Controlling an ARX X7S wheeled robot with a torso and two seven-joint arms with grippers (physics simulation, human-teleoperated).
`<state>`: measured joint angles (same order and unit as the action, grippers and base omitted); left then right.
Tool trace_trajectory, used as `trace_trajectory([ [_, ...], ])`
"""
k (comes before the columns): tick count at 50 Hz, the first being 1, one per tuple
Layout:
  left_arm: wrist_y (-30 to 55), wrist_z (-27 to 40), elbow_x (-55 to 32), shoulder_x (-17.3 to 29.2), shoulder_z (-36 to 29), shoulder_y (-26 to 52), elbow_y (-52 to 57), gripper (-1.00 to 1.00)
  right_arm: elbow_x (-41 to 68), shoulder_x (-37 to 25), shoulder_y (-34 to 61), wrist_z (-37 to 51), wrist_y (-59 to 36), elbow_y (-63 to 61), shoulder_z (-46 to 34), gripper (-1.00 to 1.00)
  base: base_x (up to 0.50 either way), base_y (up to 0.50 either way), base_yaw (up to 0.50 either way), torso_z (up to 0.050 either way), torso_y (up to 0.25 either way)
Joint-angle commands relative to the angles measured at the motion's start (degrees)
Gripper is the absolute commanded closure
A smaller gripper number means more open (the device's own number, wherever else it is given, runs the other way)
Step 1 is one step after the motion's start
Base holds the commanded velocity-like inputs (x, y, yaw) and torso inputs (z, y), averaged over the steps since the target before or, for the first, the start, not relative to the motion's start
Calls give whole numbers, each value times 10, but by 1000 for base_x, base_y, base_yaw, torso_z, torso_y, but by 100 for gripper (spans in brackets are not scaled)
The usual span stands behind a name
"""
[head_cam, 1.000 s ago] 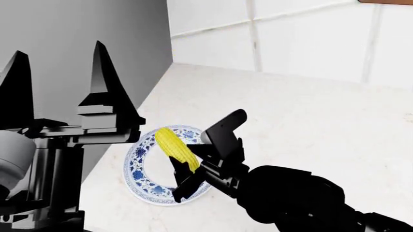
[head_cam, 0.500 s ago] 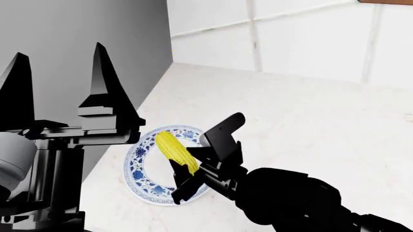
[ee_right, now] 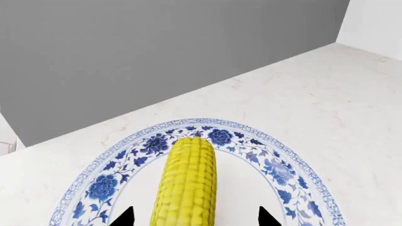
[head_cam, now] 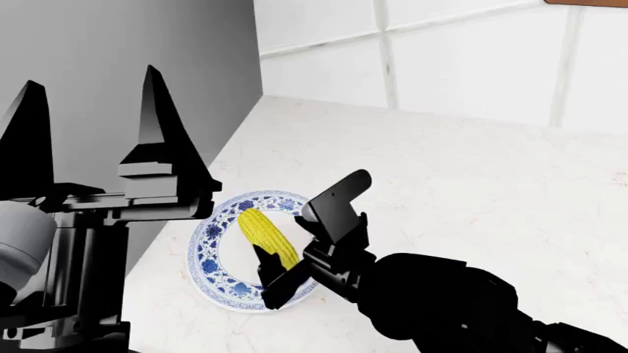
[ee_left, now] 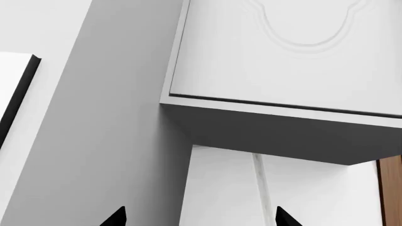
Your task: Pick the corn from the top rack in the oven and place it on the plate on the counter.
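With the corn (ee_right: 188, 181) lying on the plate (ee_right: 285, 172) on the worktop (head_cam: 471, 191), we should lift our released right claw (head_cam: 299, 243) straight up, clear of the kernels.

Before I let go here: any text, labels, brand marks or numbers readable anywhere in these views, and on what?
None: no words, numbers or signs show in any view.
The plate bears only a blue floral pattern around its rim, no lettering.
The corn, the counter, the tiled wall and the cabinet door are unmarked.
Both the right gripper and the left gripper are plain black, with no brand mark.
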<state>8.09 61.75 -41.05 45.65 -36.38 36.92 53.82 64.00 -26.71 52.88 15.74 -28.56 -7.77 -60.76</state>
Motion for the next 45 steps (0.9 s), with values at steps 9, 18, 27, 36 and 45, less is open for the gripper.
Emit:
trace_trajectory([
  [9,-4,1,1,2,0,-2,0,-100,19,-13,10,13,-5,-48,13,-100,0,0,0,0,0],
  [18,1,3,0,0,-4,2,3,-100,64,-38,65,51,-18,-138,58,-100,0,0,0,0,0],
  [27,6,6,-3,1,-4,8,4,-100,119,-64,140,97,-26,-205,118,-100,0,0,0,0,0],
  [36,7,6,-8,7,-1,11,4,-100,149,-94,175,141,-21,-258,161,-100,0,0,0,0,0],
  [45,4,4,-9,9,1,13,1,-100,178,-149,203,188,-16,-310,207,-100,0,0,0,0,0],
])
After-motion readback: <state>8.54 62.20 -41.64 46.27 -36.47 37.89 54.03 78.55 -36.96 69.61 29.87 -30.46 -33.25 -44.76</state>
